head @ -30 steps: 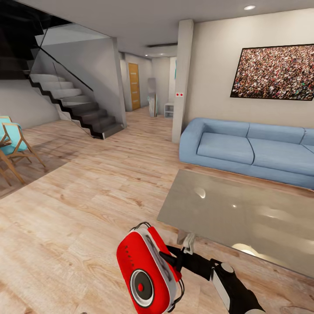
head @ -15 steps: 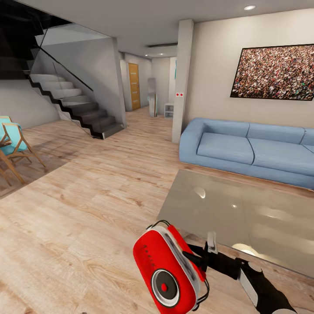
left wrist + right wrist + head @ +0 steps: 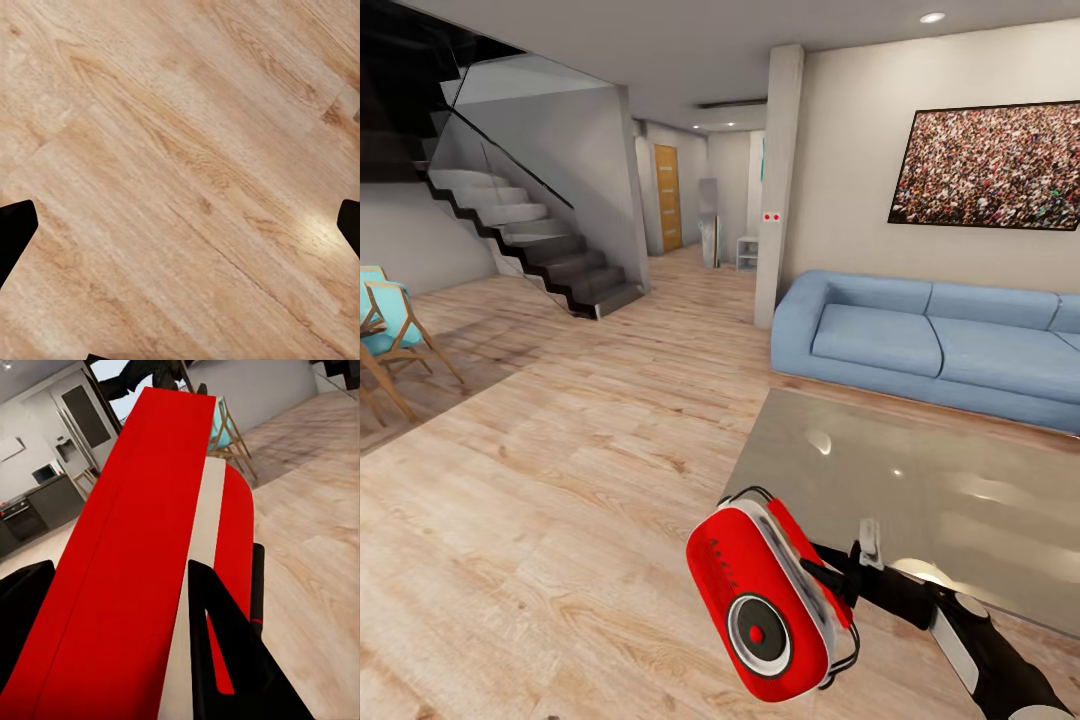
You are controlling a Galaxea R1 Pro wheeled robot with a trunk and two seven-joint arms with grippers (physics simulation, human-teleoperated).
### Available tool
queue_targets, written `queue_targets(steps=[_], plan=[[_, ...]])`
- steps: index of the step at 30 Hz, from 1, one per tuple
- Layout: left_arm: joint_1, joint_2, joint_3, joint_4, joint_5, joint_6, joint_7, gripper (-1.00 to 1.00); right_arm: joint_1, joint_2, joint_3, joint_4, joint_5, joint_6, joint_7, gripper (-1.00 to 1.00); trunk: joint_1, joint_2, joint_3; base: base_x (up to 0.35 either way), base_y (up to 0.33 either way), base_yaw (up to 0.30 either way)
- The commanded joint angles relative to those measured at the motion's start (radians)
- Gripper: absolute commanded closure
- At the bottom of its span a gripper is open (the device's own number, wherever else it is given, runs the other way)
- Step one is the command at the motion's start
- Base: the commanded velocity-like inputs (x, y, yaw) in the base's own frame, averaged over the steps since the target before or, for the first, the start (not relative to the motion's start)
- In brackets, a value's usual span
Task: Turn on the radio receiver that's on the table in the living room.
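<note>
Radio receiver (image 3: 768, 603) clamped in the right gripper (image 3: 822, 578), fingers pressed on its edges, one dark finger (image 3: 225, 660) lying across the white stripe in the right wrist view. Held aloft, clear of any support, round dark dial facing the head camera, thin wire handle looping over the top. Carried rightward and a little farther from the robot over the last second, from over the bare wooden floor (image 3: 560, 480) to just at the near corner of the glossy grey coffee table. Camera fixed meanwhile (stairs, pillar and blue sofa (image 3: 920, 340) sit in the same places in every head picture), so a true arm move and no shift of the view. Likely meaning for the task: radio being brought back toward the coffee table, either for setting down or for steadying before the switch is worked; no telling from these pictures whether already switched on. Left gripper (image 3: 180, 225) spread wide, its two dark tips at opposite edges of the left wrist view, holding nothing, only floorboards between them. Further out, a wooden chair with turquoise cushions (image 3: 385, 320) near the staircase (image 3: 530, 240).
</note>
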Motion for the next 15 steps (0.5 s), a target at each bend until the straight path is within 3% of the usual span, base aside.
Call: queue_targets(steps=[1, 8, 15], plan=[[0.0, -0.001, 0.0, 0.0, 0.0, 0.0, 0.0, -1.0, 0.0, 0.0, 0.0, -0.001, -0.001, 0.0, 0.0, 1.0, 0.0, 0.0, 0.0, 0.0, 0.0, 0.0], [0.0, 0.001, 0.001, -0.003, 0.004, 0.003, -0.013, -1.0, 0.0, 0.004, 0.004, 0.003, -0.012, 0.0, -0.007, 1.0, 0.0, 0.0, 0.0, 0.0, 0.0, 0.0], [0.0, 0.001, -0.013, -0.094, -0.001, 0.039, -0.101, -1.0, 0.0, 0.005, 0.003, 0.006, -0.018, 0.005, 0.002, 1.0, 0.0, 0.0, 0.0, 0.0, 0.0, 0.0]])
